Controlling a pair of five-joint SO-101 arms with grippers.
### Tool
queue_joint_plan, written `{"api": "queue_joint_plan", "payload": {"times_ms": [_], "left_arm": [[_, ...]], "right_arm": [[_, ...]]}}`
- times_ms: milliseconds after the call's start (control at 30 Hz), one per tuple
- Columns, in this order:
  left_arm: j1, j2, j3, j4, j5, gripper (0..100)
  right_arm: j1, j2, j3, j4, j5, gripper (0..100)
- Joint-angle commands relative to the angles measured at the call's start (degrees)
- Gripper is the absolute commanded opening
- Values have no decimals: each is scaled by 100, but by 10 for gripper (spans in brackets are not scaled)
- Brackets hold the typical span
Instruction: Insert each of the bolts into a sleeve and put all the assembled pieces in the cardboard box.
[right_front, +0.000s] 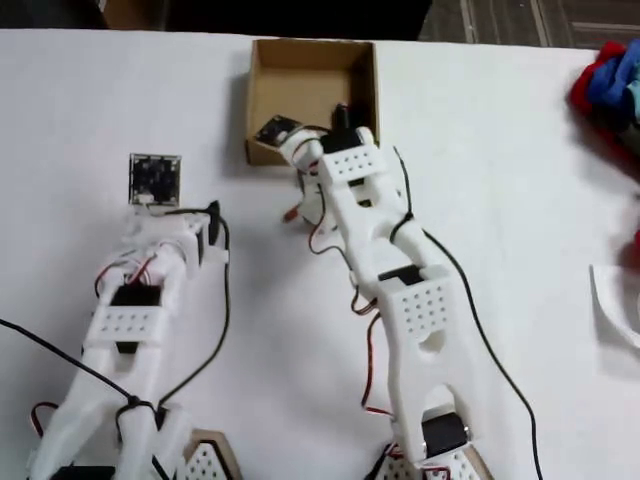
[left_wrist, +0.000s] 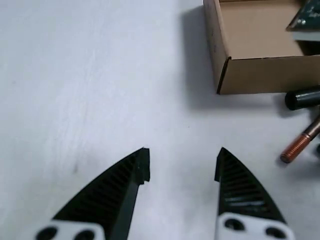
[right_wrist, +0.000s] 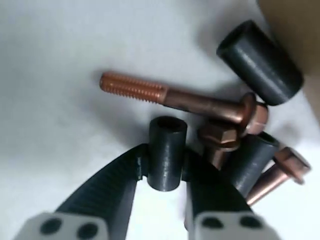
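Observation:
My right gripper (right_wrist: 162, 167) is shut on a short black sleeve (right_wrist: 166, 152), held upright just above the white table. Around it lie copper bolts: a long one (right_wrist: 175, 97) lying flat, a second bolt's hex head (right_wrist: 220, 136) and a third bolt (right_wrist: 272, 175). Two more black sleeves (right_wrist: 260, 62) (right_wrist: 250, 160) lie beside them. The cardboard box (right_front: 262, 100) stands at the table's back, and the right arm (right_front: 350, 170) is at its front right corner. My left gripper (left_wrist: 182, 160) is open over bare table, short of the box (left_wrist: 260, 75), a sleeve (left_wrist: 302, 98) and a bolt (left_wrist: 300, 142).
Colourful cloth (right_front: 610, 80) lies at the far right edge and a white curved object (right_front: 615, 310) below it. Black and red cables (right_front: 225, 300) trail from both arms. Open table stretches left of the box and between the arms.

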Motion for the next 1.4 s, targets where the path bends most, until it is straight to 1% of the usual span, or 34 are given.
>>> {"api": "queue_joint_plan", "payload": {"times_ms": [0,133,267,467,533,667,733,867,1033,1267,1333,1367], "left_arm": [[-35,-123,-31,-105,-9,229],[-35,-123,-48,-70,-9,229],[-35,-123,-48,-62,0,229],[-35,-123,-48,-62,0,229],[-35,-123,-48,-62,0,229],[-35,-123,-48,-62,0,229],[-35,-123,-48,-62,0,229],[-35,-123,-48,-62,0,229],[-35,-123,-48,-62,0,229],[-35,-123,-48,-62,0,229],[-35,-123,-48,-62,0,229],[-35,-123,-48,-62,0,229]], "right_arm": [[-75,75,-44,-92,18,28],[-57,-4,-105,251,-53,22],[-66,-198,-202,558,-554,22],[-136,-92,-246,549,-554,26],[-171,-40,-246,576,-545,51],[-171,48,-281,479,-545,162],[-163,48,-369,418,-536,194],[-163,57,-659,374,-536,168],[-163,66,-642,347,-536,122],[-110,400,-695,470,-536,152],[-127,470,-695,585,-457,125],[-127,497,-695,664,-343,87]]}}
